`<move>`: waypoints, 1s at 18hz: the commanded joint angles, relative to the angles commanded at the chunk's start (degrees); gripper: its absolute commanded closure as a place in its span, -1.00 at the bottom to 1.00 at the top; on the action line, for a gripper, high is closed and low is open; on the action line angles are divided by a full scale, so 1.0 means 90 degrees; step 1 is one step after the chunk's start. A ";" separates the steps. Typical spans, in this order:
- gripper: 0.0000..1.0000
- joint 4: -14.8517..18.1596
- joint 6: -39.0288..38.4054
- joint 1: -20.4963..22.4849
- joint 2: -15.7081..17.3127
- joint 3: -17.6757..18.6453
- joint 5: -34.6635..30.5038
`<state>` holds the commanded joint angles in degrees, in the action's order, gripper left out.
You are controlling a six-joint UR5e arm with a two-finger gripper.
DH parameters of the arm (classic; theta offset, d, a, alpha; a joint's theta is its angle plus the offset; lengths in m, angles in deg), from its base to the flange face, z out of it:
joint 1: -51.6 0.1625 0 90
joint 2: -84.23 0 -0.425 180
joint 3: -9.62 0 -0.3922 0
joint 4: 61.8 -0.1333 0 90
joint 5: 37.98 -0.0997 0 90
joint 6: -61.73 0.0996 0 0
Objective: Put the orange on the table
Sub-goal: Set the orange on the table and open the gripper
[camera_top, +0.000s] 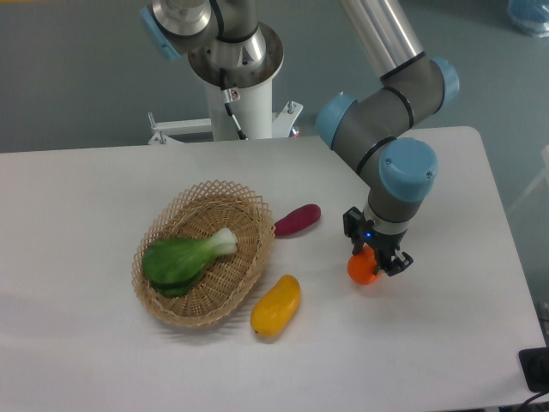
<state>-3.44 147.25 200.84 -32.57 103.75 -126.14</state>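
I've got the orange (362,269) clamped in my gripper (374,260), low over the white tabletop (446,343), right of the purple vegetable (298,220) and the yellow fruit (276,305). Whether it touches down, I can't tell. Further left, the wicker basket (171,305) holds a leafy green (183,257).

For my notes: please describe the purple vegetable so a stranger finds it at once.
Start from the wicker basket on the white table. The purple vegetable lies just beyond its right rim. It is oblong and dark purple, unlike the yellow fruit nearer the front.
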 joint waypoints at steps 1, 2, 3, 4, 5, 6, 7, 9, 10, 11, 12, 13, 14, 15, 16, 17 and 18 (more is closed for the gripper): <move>-0.14 0.0000 0.0000 0.0000 0.0000 0.0000 0.0000; -0.14 0.0000 0.0000 0.0000 0.0000 0.0000 0.0000; -0.14 0.0000 0.0010 0.0000 0.0000 0.0000 0.0000; -0.16 0.0000 0.0010 0.0000 0.0000 0.0000 0.0000; -0.29 0.0000 0.0019 0.0000 0.0000 0.0000 0.0000; -0.51 -0.0010 0.0048 0.0000 0.0010 0.0000 0.0000; -0.64 0.0000 0.0058 0.0000 0.0019 -0.0010 0.0000; -0.97 0.0000 0.0068 0.0000 0.0058 0.0000 0.0000; -0.98 0.0000 0.0068 0.0000 0.0058 0.0000 0.0000; -0.98 0.0000 0.0049 0.0000 0.0068 0.0000 0.0000; -0.99 0.0000 0.0049 0.0000 0.0078 0.0000 0.0000; -0.99 0.0000 0.0039 0.0000 0.0097 0.0000 0.0000; -1.00 -0.0010 0.0000 -0.0010 0.0117 0.0000 0.0000; -1.00 0.0010 -0.0010 -0.0010 0.0146 -0.0039 0.0010; -1.00 -0.0039 -0.0010 -0.0010 0.0166 -0.0136 0.0019; -1.00 -0.0087 -0.0010 -0.0010 0.0195 -0.0185 0.0020; -1.00 -0.0117 -0.0020 -0.0010 0.0205 -0.0224 0.0020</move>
<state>-4.49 147.07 200.75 -30.73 101.73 -125.96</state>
